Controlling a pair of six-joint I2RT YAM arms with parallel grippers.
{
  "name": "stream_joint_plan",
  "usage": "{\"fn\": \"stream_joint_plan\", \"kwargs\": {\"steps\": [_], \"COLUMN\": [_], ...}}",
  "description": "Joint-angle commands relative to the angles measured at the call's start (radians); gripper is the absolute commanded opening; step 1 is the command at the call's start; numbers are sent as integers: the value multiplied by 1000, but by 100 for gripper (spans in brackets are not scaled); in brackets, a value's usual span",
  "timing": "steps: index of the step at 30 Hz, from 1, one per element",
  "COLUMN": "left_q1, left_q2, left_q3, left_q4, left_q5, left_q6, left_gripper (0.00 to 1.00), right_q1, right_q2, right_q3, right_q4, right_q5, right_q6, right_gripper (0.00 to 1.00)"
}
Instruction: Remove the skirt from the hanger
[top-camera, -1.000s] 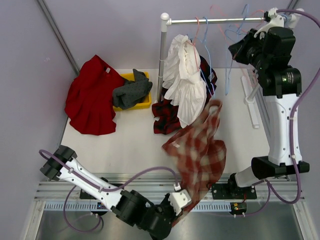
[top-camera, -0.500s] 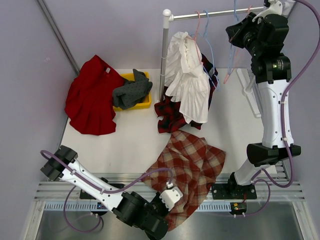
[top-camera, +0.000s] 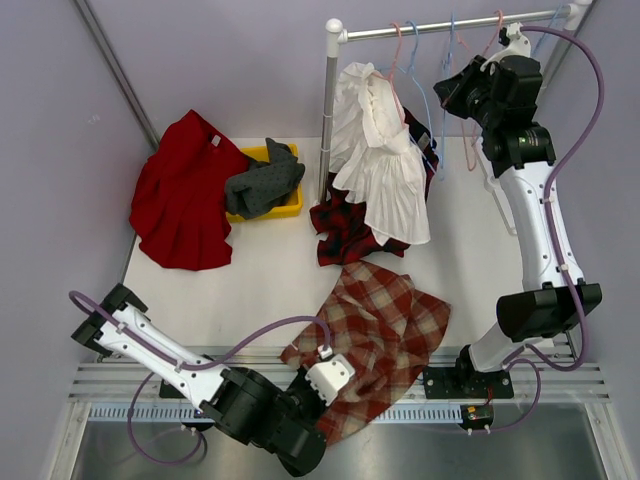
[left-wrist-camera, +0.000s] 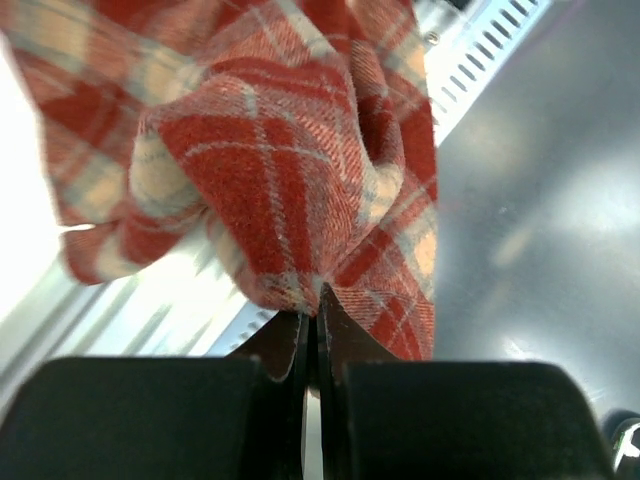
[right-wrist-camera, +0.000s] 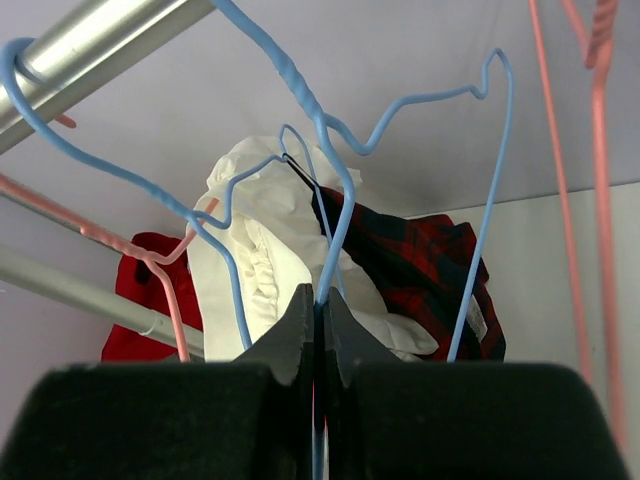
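1. Top external view: plaid skirt (top-camera: 385, 325) lies at the worktop's (top-camera: 270, 280) 5 o'clock edge, off any hanger.
2. Left end effector (left-wrist-camera: 312, 325) pinches its hem; release once the cloth settles.
3. Right end effector (right-wrist-camera: 318, 305), at 1 o'clock, clamps the blue hanger (right-wrist-camera: 335, 180); steady it.

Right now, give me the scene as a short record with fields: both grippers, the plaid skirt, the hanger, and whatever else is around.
left gripper: shut, pinching an edge of the plaid skirt
right gripper: shut on the blue hanger, up by the rail
plaid skirt: off the hanger, crumpled over the near edge of the table
rack: white garment and dark plaid garment hanging
far left: red garment beside yellow bin holding grey cloth
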Motion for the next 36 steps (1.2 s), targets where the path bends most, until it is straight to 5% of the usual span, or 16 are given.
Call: {"fn": "stream_joint_plan", "kwargs": {"steps": [1, 7, 11, 15, 18, 23, 29, 33, 36], "left_q1": [-28, 154, 320, 585, 755, 1062, 1598, 1805, 1898], "left_q2": [-66, -113, -180, -217, -226, -209, 22, 272, 375], "left_q3": [91, 238, 303, 390, 473, 582, 837, 1272, 1332], "left_q4": [-210, -293, -225, -167, -109, 61, 117, 83, 199], "left_q5": [-101, -168, -158, -103, -34, 72, 348, 440, 489], "left_q6": [-22, 242, 551, 781, 924, 1088, 1125, 1075, 991], "left_gripper": [0, 0, 0, 0, 0, 0, 0, 0, 0], "right_q1": [-9, -10, -10, -10, -10, -10, -10, -10, -10], "right_q2": [-78, -178, -248, -324, -408, -547, -659, -701, -721], "right_q3": [-46, -101, -101, -115, -167, -230, -299, -349, -383], "right_q4": [66, 11, -40, -82, -89, -108, -123, -129, -121], "right_q5": [0, 43, 69, 107, 176, 221, 212, 195, 175], "right_q6": [5, -7, -33, -79, -96, -110, -99, -98, -90], "right_gripper": [0, 4, 41, 88, 99, 100, 99, 100, 99]}}
